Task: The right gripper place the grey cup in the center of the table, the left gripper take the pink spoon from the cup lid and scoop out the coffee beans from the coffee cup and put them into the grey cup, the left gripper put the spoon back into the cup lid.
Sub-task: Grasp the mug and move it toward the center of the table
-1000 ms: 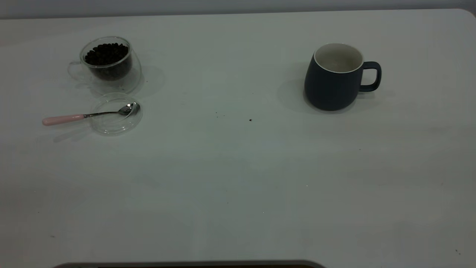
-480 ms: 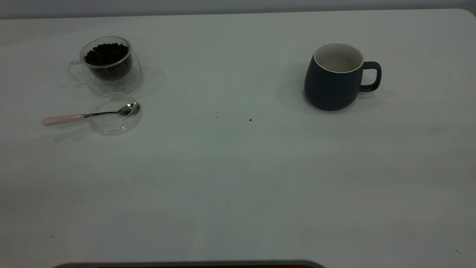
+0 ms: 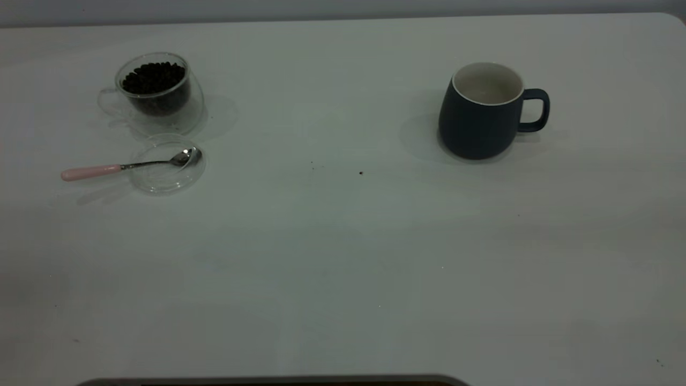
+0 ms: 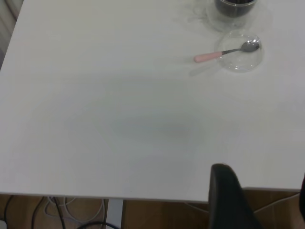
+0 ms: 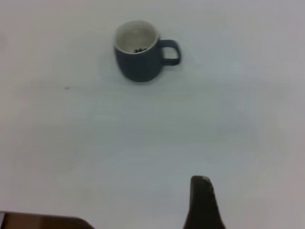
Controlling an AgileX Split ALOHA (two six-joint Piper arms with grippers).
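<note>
A pale, smooth table [image 3: 343,257] carries four things, and neither arm shows in the outside view. Each wrist camera catches only one dark fingertip at the frame's edge, but the left gripper [image 4: 257,200] has its jaws partly open and the right gripper [image 5: 202,202] has its jaws open.

The dark grey ceramic cup with a pale lining and loop handle [image 3: 482,112] stands upright, well ahead of the right jaws and far from them, with bare table between. It has not been brought to the middle. A few dark specks sit inside it in the right wrist view.

Well ahead of the left jaws, at the far end of their view, lies the small metal spoon with a pink handle [image 3: 126,166]. Its bowl rests in the clear round glass cup lid [image 3: 167,179], and its pink handle juts past the rim over the table. Just beyond the lid stands the clear double-walled glass coffee cup filled with dark coffee beans [image 3: 155,91].

The grey cup probably feels fairly heavy, rigid and smooth-glazed. Gripping across the rim wall or at the handle seems safest. The spoon looks light, stiff and thin; its overhanging pink handle offers the easiest hold. The glass pieces are likely fragile and slide easily.
</note>
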